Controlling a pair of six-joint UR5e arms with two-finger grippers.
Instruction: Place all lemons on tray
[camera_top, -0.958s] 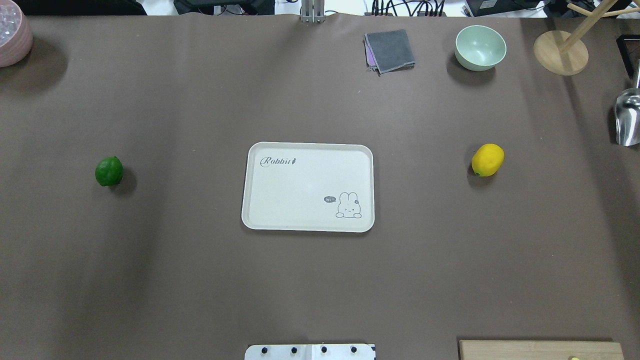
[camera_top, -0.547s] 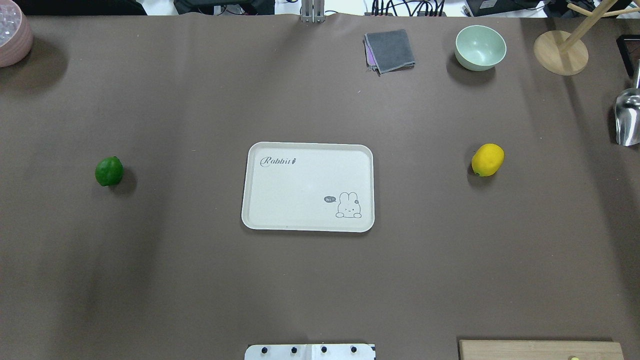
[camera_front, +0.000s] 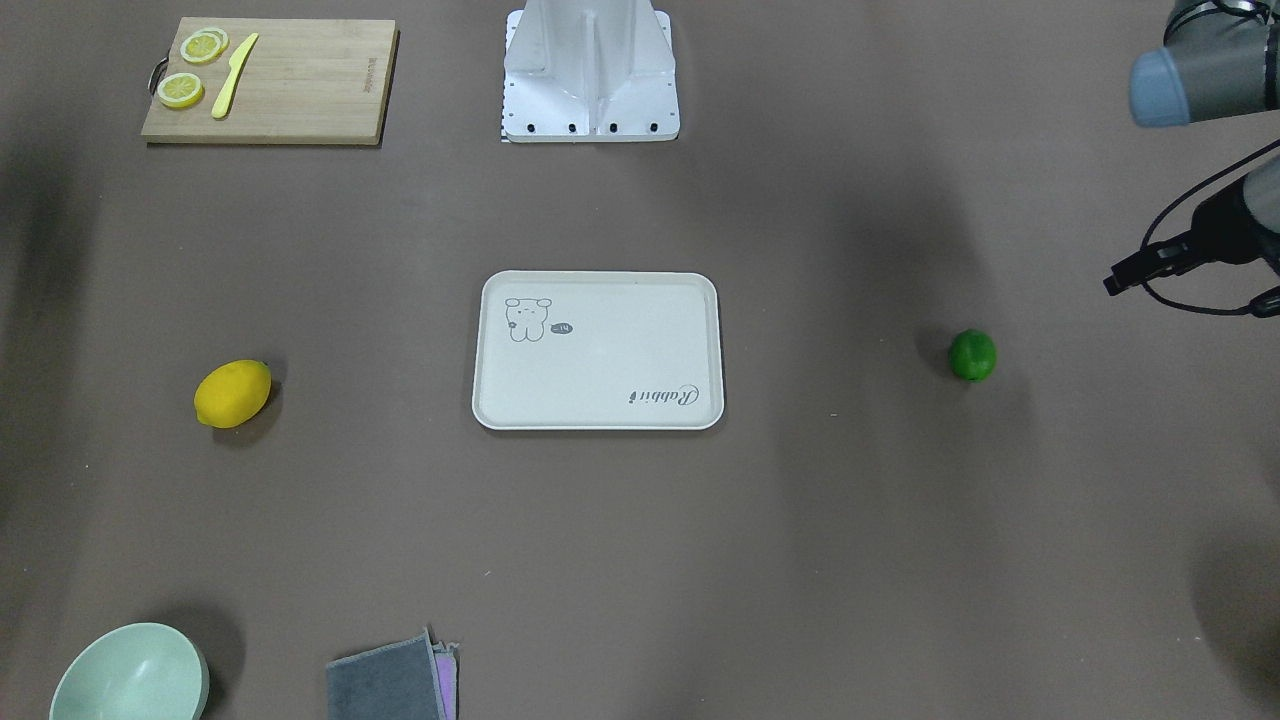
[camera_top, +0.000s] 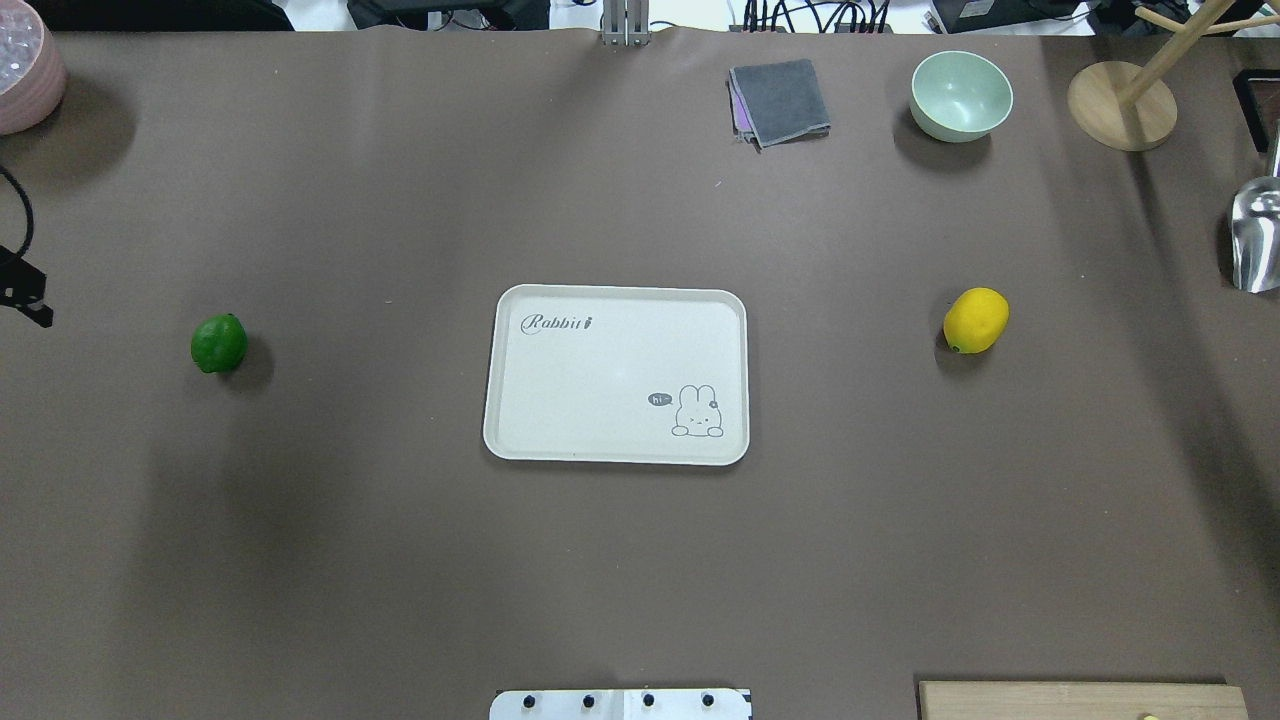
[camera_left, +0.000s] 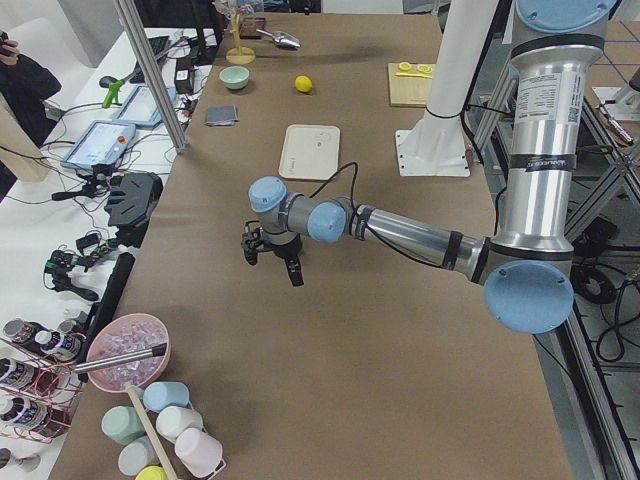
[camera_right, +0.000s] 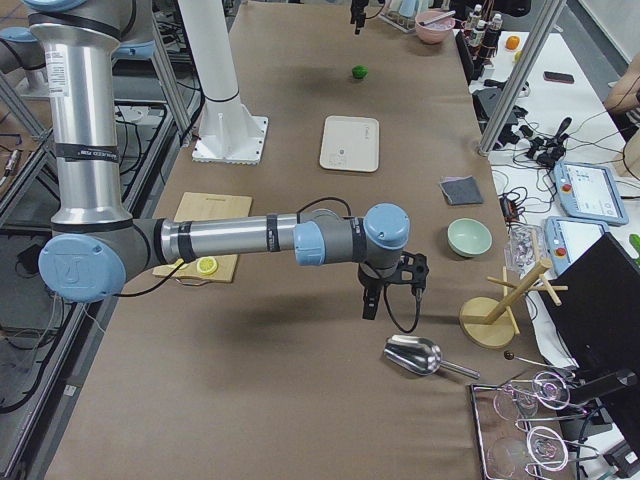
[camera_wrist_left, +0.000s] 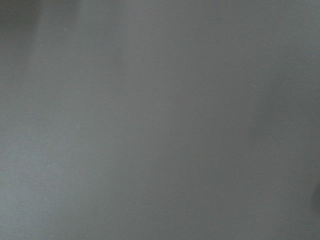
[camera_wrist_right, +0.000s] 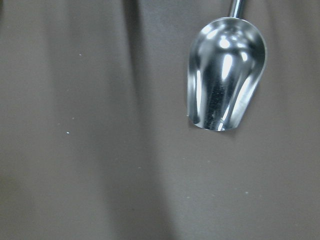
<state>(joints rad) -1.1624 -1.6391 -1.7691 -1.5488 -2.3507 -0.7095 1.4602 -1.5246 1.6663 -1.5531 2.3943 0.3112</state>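
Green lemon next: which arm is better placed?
Left. The left hand hangs near the green lemon, on its side of the tray; the right hand is by the metal scoop, far across.

The overhead view's edge cuts off my left claw (camera_top: 28, 300), jaws unreadable. My right claw (camera_right: 372, 300) shows only from the side, its jaws open. My left wrist sees only blurred worktop (camera_wrist_left: 160, 120).
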